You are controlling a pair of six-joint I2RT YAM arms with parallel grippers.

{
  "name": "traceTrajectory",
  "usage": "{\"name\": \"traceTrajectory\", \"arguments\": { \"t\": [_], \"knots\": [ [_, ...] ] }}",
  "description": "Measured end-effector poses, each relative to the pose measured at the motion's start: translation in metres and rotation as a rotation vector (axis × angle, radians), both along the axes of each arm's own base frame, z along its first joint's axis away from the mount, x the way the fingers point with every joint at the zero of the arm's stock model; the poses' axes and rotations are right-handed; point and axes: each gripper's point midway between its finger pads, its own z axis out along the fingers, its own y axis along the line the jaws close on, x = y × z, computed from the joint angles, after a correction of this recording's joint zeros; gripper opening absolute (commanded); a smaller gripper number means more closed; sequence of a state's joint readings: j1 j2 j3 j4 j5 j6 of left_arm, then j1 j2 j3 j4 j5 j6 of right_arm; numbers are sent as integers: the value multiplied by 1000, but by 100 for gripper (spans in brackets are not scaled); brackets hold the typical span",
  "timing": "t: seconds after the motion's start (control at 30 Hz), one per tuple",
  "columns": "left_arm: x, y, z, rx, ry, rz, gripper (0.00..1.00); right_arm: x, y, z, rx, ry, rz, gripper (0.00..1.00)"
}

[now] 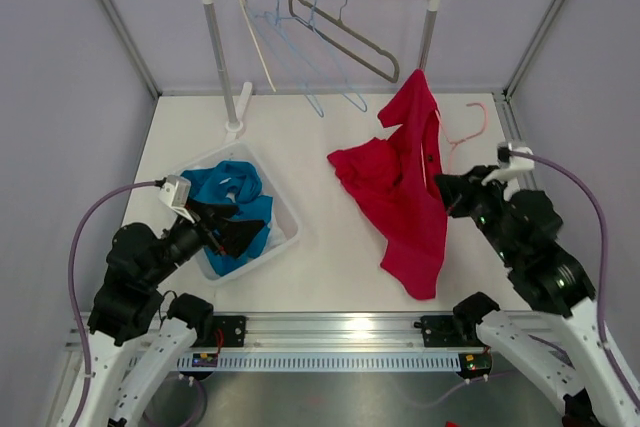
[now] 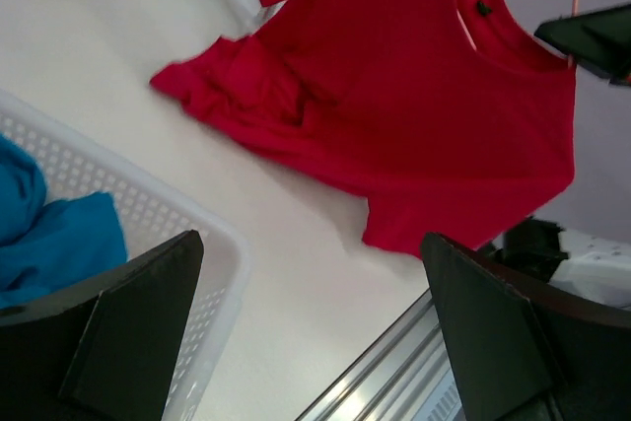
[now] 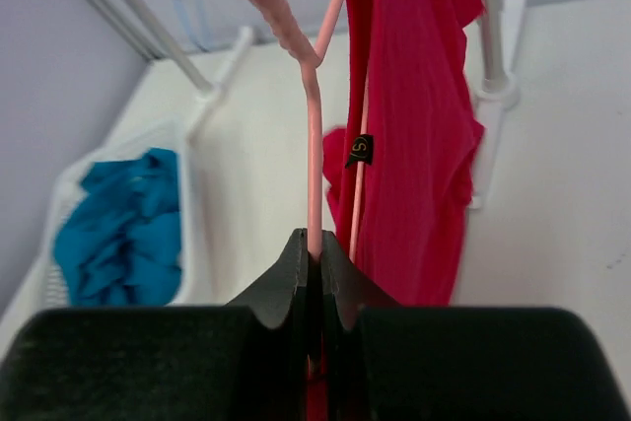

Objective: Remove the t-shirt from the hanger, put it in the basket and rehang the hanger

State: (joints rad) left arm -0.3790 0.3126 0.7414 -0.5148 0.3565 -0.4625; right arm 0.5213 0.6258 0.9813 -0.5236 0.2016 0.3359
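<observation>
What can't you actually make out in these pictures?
- How much of the pink hanger sits inside the red t-shirt: top view, the cloth covers it.
- The print on the shirt's label: right wrist view, too small to read.
- What lies under the blue clothes in the basket: top view, the pile itself and the left gripper cover it.

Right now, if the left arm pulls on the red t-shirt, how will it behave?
Probably floppy: the red t-shirt drapes in folds, partly pooled on the table. Likely light, as the thin pink hanger carries it. It may snag at the collar rather than slide freely.
</observation>
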Motion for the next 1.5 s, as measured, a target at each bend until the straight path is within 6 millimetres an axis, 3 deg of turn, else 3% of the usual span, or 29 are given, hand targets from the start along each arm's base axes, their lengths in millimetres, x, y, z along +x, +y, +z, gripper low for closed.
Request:
{"name": "traceTrajectory", "arguments": {
  "t": [0.17,0.27,0.4,0.5,0.6,0.67,0.73,0.83,0.93,1.03,1.17,1.47,1.5],
  "knots": [
    [0,-21,32,-104,8,-100,99,-68,-3,53,166,-132,160,0],
    [1,-33,45,-150,42,-162,99,-96,2,87,208,-187,264,0],
    [-10,-64,72,-199,56,-312,99,-114,17,136,251,-266,394,0],
    [-55,-105,84,-196,48,-523,99,-105,40,161,280,-294,483,0],
    [-93,-141,86,-158,37,-641,99,-79,63,162,286,-258,519,0],
    [-106,-165,83,-116,30,-663,99,-63,75,158,289,-224,528,0],
    [-107,-191,76,-70,11,-637,99,-51,85,153,293,-193,533,0],
    [-107,-224,49,29,-4,-594,99,-42,99,146,300,-154,552,0],
    [-100,-247,23,109,-16,-544,99,-46,111,149,308,-154,588,0],
    [-94,-266,10,146,-27,-512,99,-56,127,157,309,-173,630,0],
    [-88,-278,9,154,-50,-473,99,-62,147,159,275,-194,648,0],
    [-78,-278,31,126,-114,-385,97,-52,162,144,191,-199,574,0],
    [-78,-279,33,125,-120,-376,70,-52,163,143,184,-200,569,0]
  ]
}}
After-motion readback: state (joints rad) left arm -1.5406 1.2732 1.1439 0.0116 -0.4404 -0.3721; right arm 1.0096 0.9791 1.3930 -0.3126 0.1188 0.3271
